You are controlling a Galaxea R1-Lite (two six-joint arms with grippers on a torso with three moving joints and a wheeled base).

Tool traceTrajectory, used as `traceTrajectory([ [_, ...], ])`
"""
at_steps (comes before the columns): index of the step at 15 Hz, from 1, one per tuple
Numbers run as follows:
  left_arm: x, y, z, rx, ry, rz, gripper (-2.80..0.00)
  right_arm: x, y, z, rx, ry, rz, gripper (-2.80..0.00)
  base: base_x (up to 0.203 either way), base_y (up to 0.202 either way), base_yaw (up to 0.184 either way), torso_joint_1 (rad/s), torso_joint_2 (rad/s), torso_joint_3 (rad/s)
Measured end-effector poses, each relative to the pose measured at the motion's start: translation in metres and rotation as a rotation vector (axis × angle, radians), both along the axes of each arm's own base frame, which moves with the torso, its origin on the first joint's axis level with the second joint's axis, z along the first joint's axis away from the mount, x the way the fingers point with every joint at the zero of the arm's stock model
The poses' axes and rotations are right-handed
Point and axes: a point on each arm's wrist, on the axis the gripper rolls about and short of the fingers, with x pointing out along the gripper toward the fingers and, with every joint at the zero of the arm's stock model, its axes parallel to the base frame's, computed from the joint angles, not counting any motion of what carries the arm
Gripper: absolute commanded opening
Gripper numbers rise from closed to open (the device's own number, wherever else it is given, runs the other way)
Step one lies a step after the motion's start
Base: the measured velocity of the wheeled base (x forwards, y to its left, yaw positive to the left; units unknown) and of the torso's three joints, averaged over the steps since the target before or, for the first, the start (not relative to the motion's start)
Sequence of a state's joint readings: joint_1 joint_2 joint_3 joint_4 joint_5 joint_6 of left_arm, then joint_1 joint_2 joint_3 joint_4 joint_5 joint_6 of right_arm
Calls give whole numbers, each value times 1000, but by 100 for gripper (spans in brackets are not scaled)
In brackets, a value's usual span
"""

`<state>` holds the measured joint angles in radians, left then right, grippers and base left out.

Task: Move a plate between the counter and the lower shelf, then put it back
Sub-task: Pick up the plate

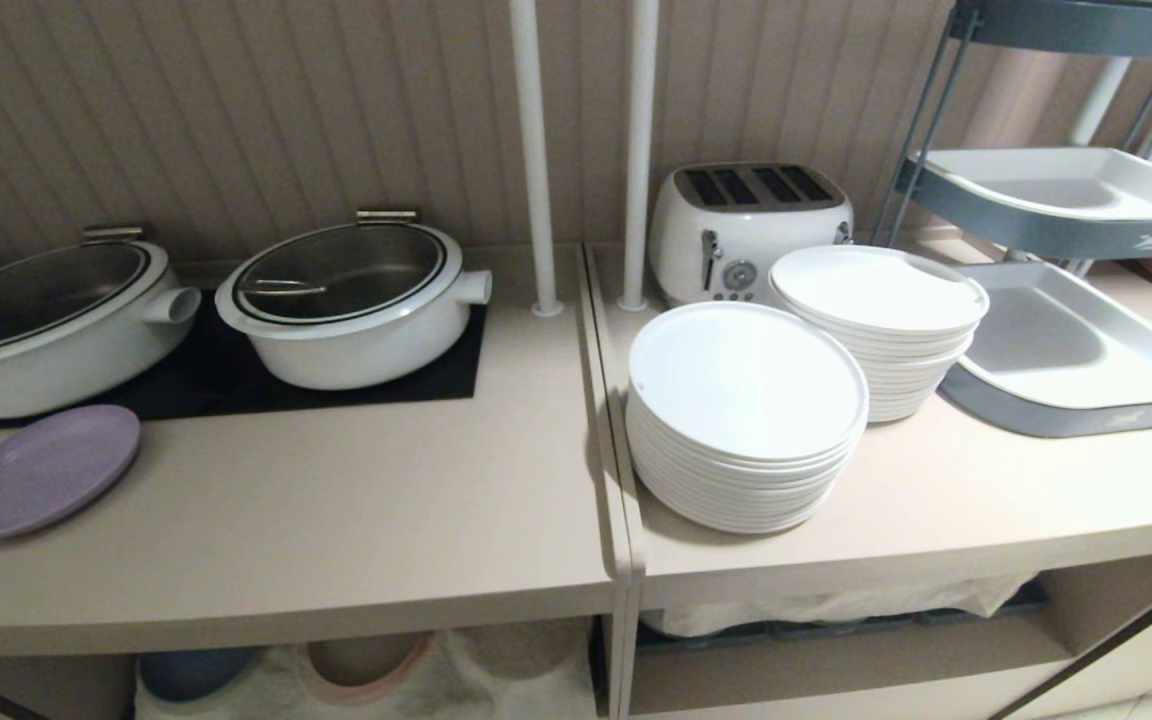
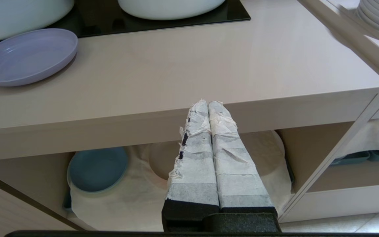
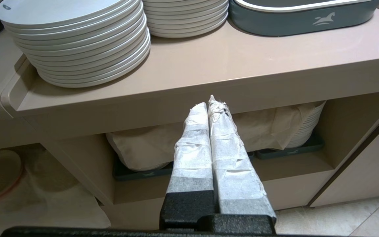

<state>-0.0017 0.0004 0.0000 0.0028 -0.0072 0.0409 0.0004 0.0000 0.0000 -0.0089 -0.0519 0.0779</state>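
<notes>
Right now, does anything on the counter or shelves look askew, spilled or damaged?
Nothing spilled or broken. The round lavender plate sits tilted, its rim propped on the black hob panel's edge beside a white pot. The tape wrapping on the left hand's fingers is frayed.

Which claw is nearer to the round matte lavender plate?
Left. The left claw, shut, sits before the counter edge with the round matte lavender plate nearby. The right claw, shut, faces the white plate stacks instead.

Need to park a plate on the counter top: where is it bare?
Widest bare stretch of the beige counter: between the round lavender plate and the nearer stack of white plates, in front of the black hob panel. Right section is crowded: two stacks, white toaster, grey-blue tray.
</notes>
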Motion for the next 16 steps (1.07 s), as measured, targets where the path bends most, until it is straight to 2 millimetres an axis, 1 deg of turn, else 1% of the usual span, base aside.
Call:
traceTrajectory([
  [16, 0, 0, 0, -9, 1, 1, -280, 0, 0, 0, 0, 0, 1, -280, 0, 0, 0, 0, 0, 0],
])
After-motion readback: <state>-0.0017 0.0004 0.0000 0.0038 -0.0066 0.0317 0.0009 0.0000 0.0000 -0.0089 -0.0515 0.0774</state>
